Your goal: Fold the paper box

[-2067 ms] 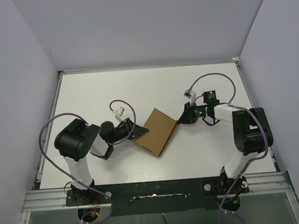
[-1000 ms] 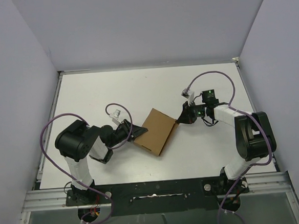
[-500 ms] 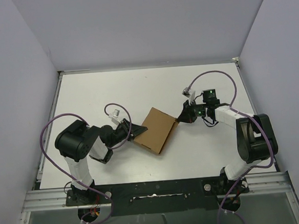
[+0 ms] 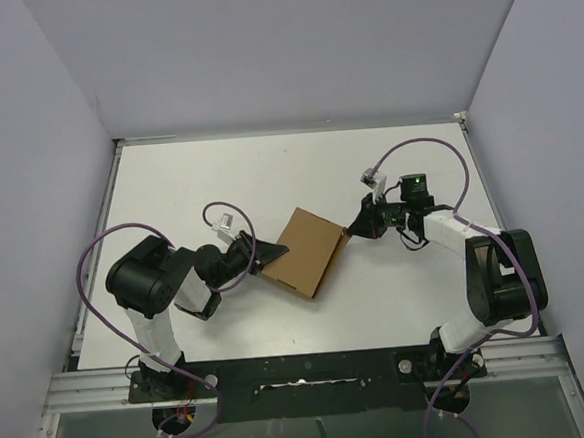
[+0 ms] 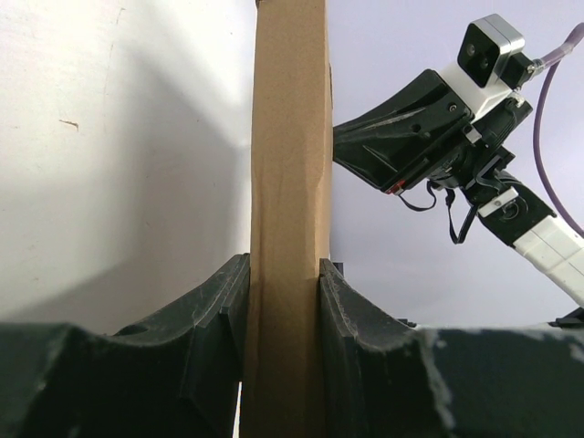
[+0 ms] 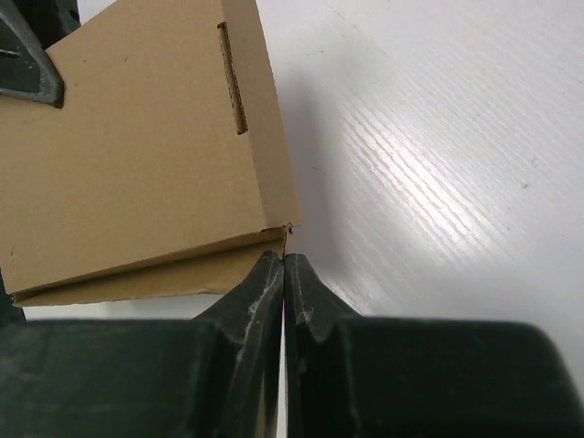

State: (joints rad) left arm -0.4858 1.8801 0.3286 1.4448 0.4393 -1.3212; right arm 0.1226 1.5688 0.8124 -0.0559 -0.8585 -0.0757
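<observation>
Paper box [image 4: 307, 263] is held partly open above the middle of the table [image 4: 170, 187], turned askew. The left gripper [image 4: 265, 255] is clamped on its 9 o'clock edge. The right gripper [image 4: 351, 233], jaws pressed together, touches the 3 o'clock corner. This looks like the opening of the box. The next move probably calls for a gentle pull away from the left's hold.

The partly open brown cardboard paper box [image 4: 308, 252] is held up about midway between the left and right edges of the white tabletop [image 4: 219, 174], nearer the near edge than the far one and turned diagonal to both. The black left gripper [image 4: 266, 258] is at its left side (that edge lies between the fingers). The black right gripper [image 4: 349, 232] is at its right corner, fingertips meeting there.
</observation>
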